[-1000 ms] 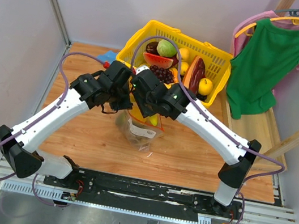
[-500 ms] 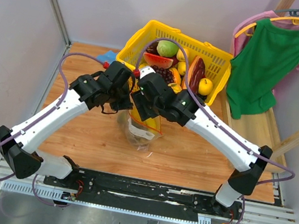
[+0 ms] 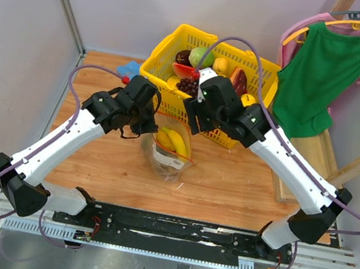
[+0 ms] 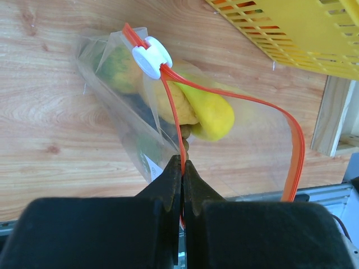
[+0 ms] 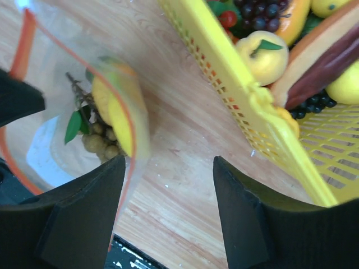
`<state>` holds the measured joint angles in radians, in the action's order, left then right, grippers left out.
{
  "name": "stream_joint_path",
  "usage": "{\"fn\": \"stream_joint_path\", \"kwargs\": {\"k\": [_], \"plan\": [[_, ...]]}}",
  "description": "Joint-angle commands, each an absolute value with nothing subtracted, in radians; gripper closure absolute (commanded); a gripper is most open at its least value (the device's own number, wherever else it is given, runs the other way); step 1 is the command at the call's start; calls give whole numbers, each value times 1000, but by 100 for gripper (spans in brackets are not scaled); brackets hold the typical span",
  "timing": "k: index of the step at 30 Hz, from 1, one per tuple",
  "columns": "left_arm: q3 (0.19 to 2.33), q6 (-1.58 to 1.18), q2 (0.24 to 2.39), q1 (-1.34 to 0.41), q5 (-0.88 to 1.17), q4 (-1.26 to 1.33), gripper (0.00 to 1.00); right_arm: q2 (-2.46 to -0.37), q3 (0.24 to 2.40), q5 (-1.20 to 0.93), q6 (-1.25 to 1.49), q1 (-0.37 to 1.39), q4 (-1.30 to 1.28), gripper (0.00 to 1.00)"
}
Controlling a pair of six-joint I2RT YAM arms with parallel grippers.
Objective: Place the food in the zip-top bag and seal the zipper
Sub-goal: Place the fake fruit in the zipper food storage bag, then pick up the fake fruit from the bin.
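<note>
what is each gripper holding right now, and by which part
The left gripper pinches the zip-top bag by its orange-red zipper strip at the mouth, fingers shut on it. The right gripper is open and holds nothing.

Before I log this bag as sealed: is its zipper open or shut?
Open. In the left wrist view, past the white slider, the two orange strips of the zipper spread wide apart; the left gripper pinches one.
</note>
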<state>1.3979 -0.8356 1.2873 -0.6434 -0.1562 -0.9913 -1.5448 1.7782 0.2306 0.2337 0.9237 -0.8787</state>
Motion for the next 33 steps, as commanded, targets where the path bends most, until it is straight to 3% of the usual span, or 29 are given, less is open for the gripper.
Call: {"fn": "stream_joint_path", "kwargs": {"k": [1, 15, 33], "plan": [[1389, -846, 1252, -640, -175, -995, 100, -1518, 1809, 166, 198, 815, -870, 34], [1466, -836, 1276, -640, -237, -1072, 100, -1741, 2033, 60, 137, 518, -932, 29], [1560, -811, 1333, -638, -338, -1170, 100, -2049, 2114, -147, 59, 423, -789, 28]]}}
